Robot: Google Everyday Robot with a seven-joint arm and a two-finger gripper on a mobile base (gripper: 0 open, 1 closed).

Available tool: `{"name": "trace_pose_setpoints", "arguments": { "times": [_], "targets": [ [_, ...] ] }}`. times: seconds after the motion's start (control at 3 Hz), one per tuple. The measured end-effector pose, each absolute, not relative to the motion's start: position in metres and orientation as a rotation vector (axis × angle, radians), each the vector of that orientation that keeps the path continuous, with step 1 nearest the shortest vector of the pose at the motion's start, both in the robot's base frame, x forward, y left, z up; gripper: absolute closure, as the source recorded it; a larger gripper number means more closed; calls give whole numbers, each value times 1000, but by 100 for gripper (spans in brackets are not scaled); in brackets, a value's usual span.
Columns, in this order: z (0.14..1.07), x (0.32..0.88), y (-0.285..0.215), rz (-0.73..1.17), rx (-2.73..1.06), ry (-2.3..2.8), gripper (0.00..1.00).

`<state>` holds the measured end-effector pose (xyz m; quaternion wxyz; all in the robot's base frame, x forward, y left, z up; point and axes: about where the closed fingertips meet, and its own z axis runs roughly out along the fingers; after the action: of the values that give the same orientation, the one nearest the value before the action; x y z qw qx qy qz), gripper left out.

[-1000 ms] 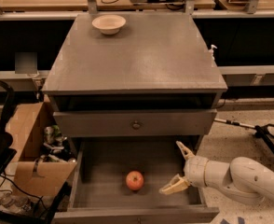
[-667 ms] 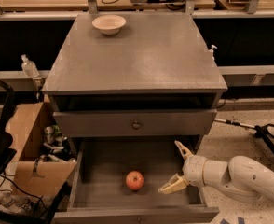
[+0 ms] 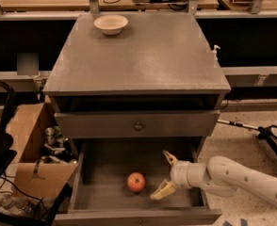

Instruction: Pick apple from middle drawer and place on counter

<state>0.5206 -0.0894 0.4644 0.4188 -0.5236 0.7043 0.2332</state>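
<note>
The apple (image 3: 136,182), small and red-orange, lies on the floor of the open middle drawer (image 3: 101,182), near its centre. My gripper (image 3: 161,175) is open inside the drawer, just right of the apple and apart from it, its tan fingers (image 3: 162,190) spread towards the apple. The white arm reaches in from the lower right. The grey counter (image 3: 143,55) is the cabinet top above.
A white bowl (image 3: 110,23) sits at the counter's back left. The shallower drawer front with a round knob (image 3: 138,125) overhangs the open drawer. A cardboard box (image 3: 32,149) with clutter stands at the left. A tool (image 3: 261,131) lies on the floor at the right.
The gripper has shifted slightly left towards the apple; the apple has not moved.
</note>
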Motion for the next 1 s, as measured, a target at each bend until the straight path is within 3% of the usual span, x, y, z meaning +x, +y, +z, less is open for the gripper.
{"name": "trace_pose_setpoints", "arguments": {
  "times": [1.0],
  "targets": [
    [364, 537, -28, 767, -1384, 1741, 0]
  ]
}}
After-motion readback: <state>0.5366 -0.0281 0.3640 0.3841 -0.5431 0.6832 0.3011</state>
